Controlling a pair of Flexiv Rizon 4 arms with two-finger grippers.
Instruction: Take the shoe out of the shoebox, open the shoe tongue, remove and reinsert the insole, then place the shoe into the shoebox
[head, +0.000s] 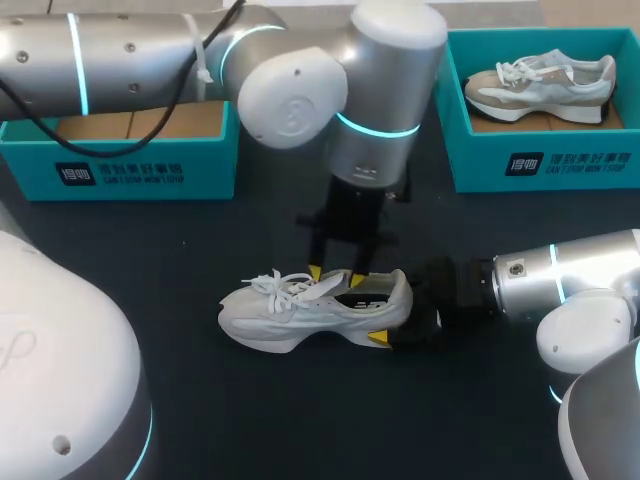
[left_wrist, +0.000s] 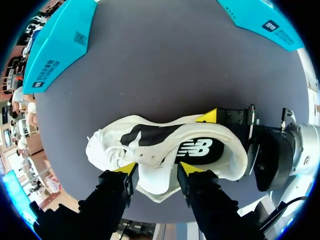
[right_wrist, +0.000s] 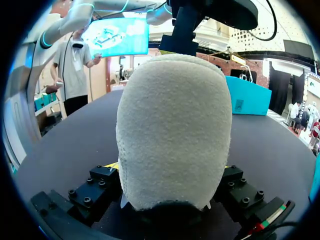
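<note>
1. The white shoe (head: 300, 315) lies on the dark tabletop (head: 300, 420), out of both boxes. It rests on its sole, toe toward my left and heel toward my right.
2. The right gripper (head: 405, 312) comes in low from the right. Its jaws are closed on the heel, one yellow tip on either side. In the right wrist view the heel's back stands upright between them.
3. The left gripper (left_wrist: 159, 170) hangs straight down over the shoe, at the far edge of the opening, just behind the laces (head: 270, 285). A white flap of the upper sits within the jaws. I cannot tell whether they pinch it or merely stand around it.
4. The dark insole (left_wrist: 200, 150) shows inside the opening, lying in the shoe.
5. The left shoebox (head: 120, 160) stands at the far left of the tabletop, teal outside, with a brown cardboard floor.
6. The right shoebox (head: 540, 165) stands at the far right. It holds a second shoe (head: 540, 85), which is beige and white with its toe toward my left.
</note>
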